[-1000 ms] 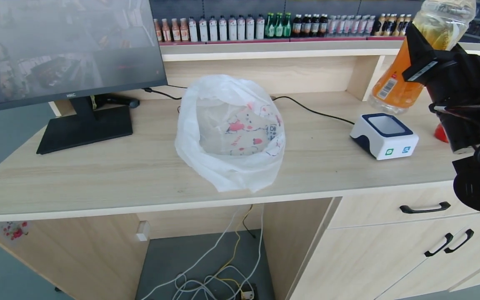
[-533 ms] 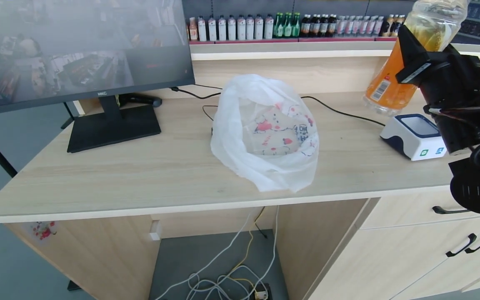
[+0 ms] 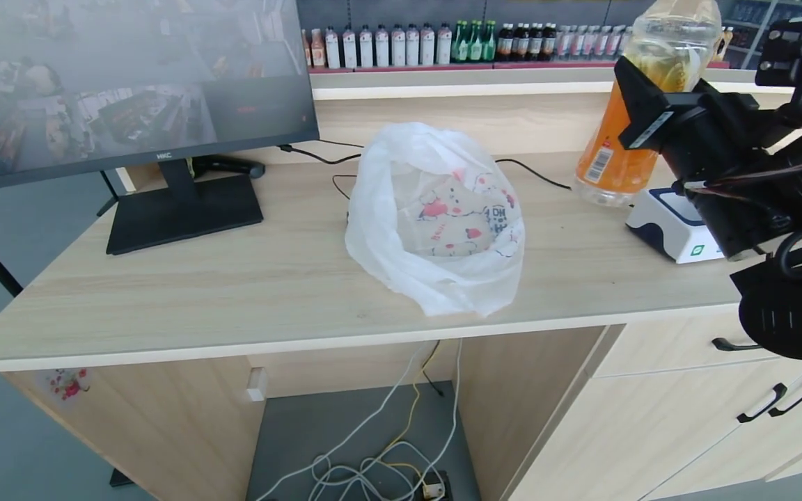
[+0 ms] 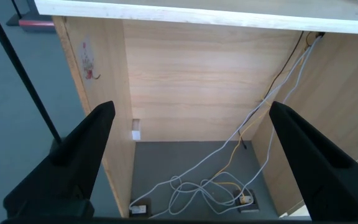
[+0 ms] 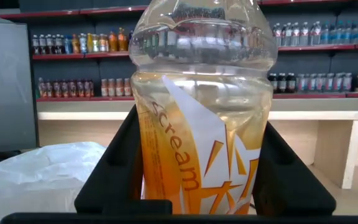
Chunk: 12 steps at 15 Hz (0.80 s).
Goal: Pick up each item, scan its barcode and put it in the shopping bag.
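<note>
Left gripper (image 4: 191, 124): fingers spread, empty, below the counter (image 3: 234, 278) edge.
Shopping bag (image 3: 436, 216): mouth open, mid-counter; limp rim could fold under a dropped item.
Scanner (image 3: 665, 223): 3 o'clock from bag.
Right gripper (image 5: 201, 180): pinching orange drink bottle (image 3: 613, 156), aloft at scanner's 11 o'clock.
Risk: barcode faces sideways, likely missing scanner window.
Print: label, barcode; unread.

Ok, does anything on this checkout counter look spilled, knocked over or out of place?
Nothing looks spilled or damaged. The shopping bag slumps open on the counter. The right gripper holds the orange drink bottle tilted close by the scanner, which suits scanning.
</note>
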Motion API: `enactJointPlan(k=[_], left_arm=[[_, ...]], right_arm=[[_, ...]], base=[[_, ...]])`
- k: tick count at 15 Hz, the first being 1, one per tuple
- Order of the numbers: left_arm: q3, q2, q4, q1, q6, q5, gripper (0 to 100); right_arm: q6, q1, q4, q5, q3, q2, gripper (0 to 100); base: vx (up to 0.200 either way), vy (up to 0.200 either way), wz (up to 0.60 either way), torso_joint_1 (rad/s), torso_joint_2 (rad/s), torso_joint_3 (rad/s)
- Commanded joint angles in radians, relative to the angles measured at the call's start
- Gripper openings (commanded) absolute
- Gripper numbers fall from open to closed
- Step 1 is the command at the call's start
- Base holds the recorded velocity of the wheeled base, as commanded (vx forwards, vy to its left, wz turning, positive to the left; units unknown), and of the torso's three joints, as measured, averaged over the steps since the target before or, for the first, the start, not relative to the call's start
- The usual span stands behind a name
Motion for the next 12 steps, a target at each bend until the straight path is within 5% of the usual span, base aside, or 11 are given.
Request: enactJointPlan(k=[1, 5, 12], left_arm=[[0.0, 0.0, 0.0, 0.0, -0.001, 0.0, 100], [0.0, 0.0, 0.0, 0.0, -0.001, 0.002, 100], [0.0, 0.0, 0.0, 0.0, 0.004, 0.0, 100]], right_arm=[[-0.011, 0.035, 0.067, -0.001, -0.092, 0.023, 0], [-0.052, 0.167, 0.213, -0.032, -0.264, 0.106, 0], [-0.054, 0.246, 0.183, -0.106, -0.338, 0.25, 0]], base=[[0.0, 0.0, 0.0, 0.0, 0.0, 0.0], [0.0, 0.0, 0.0, 0.0, 0.0, 0.0], [0.0, 0.0, 0.0, 0.0, 0.0, 0.0]])
